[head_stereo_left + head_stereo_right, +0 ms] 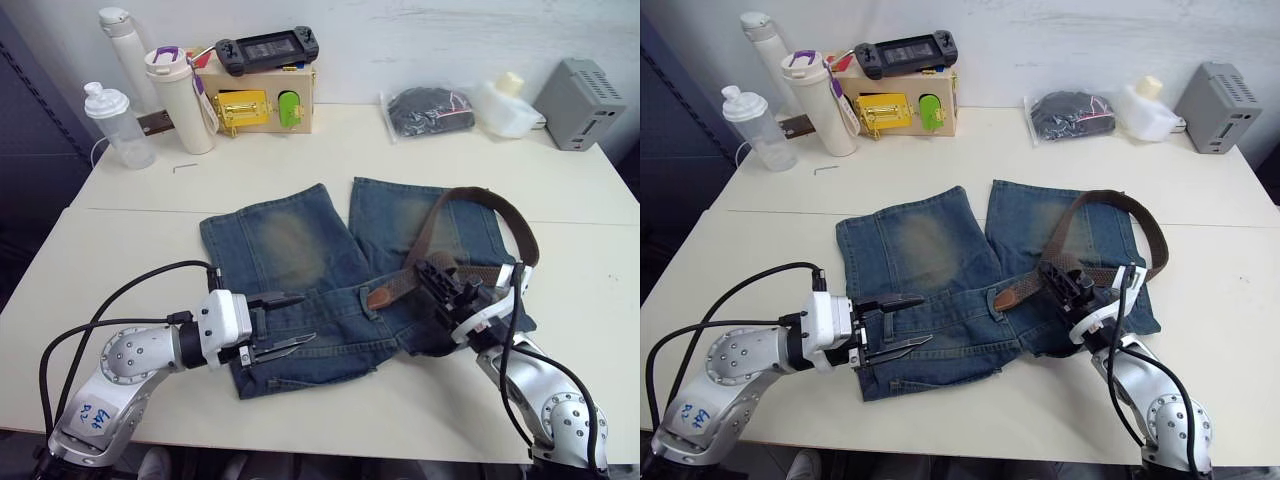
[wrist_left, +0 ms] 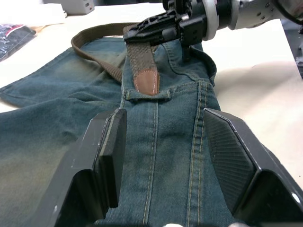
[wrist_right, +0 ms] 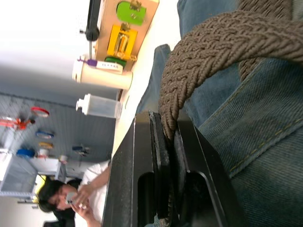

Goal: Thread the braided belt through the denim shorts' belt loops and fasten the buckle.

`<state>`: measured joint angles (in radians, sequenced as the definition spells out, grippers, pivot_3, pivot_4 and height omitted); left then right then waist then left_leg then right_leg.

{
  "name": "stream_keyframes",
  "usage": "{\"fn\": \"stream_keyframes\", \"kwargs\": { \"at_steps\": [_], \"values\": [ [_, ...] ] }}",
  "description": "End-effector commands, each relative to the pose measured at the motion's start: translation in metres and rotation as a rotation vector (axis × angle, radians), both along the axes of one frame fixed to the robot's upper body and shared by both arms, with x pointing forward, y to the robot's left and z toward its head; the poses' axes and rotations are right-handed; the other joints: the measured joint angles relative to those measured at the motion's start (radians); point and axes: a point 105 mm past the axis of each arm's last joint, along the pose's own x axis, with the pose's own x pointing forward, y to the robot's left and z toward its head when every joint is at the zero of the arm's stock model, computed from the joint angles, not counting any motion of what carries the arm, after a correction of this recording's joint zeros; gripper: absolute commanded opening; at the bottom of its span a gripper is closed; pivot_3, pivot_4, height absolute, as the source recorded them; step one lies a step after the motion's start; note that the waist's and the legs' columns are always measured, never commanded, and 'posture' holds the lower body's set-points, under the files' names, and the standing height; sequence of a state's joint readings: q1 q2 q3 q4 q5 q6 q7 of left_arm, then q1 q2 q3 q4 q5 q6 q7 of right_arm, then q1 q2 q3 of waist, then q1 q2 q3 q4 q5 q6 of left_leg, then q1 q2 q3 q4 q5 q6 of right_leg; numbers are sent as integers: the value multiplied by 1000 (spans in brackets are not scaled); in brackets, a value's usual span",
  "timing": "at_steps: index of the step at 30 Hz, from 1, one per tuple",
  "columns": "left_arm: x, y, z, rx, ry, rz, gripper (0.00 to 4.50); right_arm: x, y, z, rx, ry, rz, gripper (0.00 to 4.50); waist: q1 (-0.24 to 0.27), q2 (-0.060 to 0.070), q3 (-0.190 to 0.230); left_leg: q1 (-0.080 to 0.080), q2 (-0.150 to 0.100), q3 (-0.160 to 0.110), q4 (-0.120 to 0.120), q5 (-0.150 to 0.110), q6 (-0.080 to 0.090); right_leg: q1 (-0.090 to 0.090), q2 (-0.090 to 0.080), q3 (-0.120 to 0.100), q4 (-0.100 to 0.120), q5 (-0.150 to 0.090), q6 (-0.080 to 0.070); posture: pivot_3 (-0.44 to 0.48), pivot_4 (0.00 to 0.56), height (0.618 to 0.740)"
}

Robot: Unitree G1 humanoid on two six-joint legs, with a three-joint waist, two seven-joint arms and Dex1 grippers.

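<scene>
The denim shorts (image 1: 300, 250) lie flat on the white table, waistband towards me. The braided belt (image 1: 500, 205) arcs over the right-hand leg and comes back to the waistband. My right gripper (image 1: 432, 276) is shut on the belt there, and the right wrist view shows the braid (image 3: 213, 52) pinched between its fingers (image 3: 158, 156). The belt's brown leather tip (image 2: 147, 80) ends right at a belt loop (image 2: 147, 95). My left gripper (image 1: 306, 318) hovers open over the waistband left of that loop, its pads (image 2: 111, 151) on either side of the denim. The buckle is hidden.
Along the table's back edge stand a clear shaker bottle (image 1: 115, 125), two white flasks (image 1: 180, 100), a wooden box with a yellow latch (image 1: 262, 100), a black pouch (image 1: 430, 110), a white jug (image 1: 508, 105) and a grey box (image 1: 585, 105). A person (image 3: 71, 198) sits to the left of the table.
</scene>
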<state>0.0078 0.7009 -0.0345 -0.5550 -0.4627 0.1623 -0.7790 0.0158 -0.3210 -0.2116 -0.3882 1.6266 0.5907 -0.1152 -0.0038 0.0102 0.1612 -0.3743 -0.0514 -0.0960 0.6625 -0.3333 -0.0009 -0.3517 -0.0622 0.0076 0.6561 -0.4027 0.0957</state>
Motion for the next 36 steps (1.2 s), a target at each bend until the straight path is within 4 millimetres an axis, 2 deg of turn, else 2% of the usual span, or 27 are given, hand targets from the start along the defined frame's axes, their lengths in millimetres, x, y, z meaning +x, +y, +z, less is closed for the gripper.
{"fn": "stream_keyframes", "kwargs": {
  "at_steps": [1, 7, 13, 18, 24, 28, 33, 36],
  "values": [
    [-4, -2, 8, -2, -41, -16, 2862, 0, -7, 15, -50, -84, -10, 0, 0, 0, 0, 0, 0, 0, 0, 0, 0, 0, 0, 0, 0, 0, 0, 0, 150, 740],
    [-3, -3, 7, 3, -43, -19, 2862, 1, -10, 31, -115, -162, -10, 0, 0, 0, 0, 0, 0, 0, 0, 0, 0, 0, 0, 0, 0, 0, 0, 0, 150, 740],
    [-3, -4, 7, 13, -50, -26, 2862, -3, 2, 29, -187, -184, 17, 0, 1, 0, 0, 0, 0, 0, 0, 0, 0, 0, 0, 0, -1, 0, 0, 0, 150, 740],
    [-3, -4, 9, 14, -53, -28, 2862, -8, 3, 23, -261, -229, 13, 0, 2, 0, 0, 0, 0, 0, 0, 0, 0, 0, 0, 0, -1, 0, 0, 0, 150, 740],
    [-3, -4, 12, 16, -54, -28, 2862, -14, 9, 27, -310, -326, 8, 0, 1, 0, 0, 0, 0, 0, 0, 0, 0, 0, 0, 0, -1, 0, 0, 0, 150, 740],
    [-3, -5, 13, 18, -54, -27, 2862, -18, 17, 18, -373, -328, 39, 0, 1, 0, 0, 0, 0, 0, 0, 0, 0, 0, 0, 0, -1, 0, 0, 0, 150, 740],
    [-3, -6, 14, 17, -54, -28, 2862, -18, 23, 9, -366, -311, 42, 0, 1, 0, 0, 0, 0, 0, -1, 0, 0, 0, 0, 0, -1, 0, 0, 0, 150, 740],
    [-3, -6, 14, 15, -53, -28, 2862, -16, 29, -8, -381, -252, 41, 0, 0, 0, 0, 0, 0, 0, -1, 0, -1, -1, 0, 0, -1, 0, 0, 0, 150, 740]
  ]
}}
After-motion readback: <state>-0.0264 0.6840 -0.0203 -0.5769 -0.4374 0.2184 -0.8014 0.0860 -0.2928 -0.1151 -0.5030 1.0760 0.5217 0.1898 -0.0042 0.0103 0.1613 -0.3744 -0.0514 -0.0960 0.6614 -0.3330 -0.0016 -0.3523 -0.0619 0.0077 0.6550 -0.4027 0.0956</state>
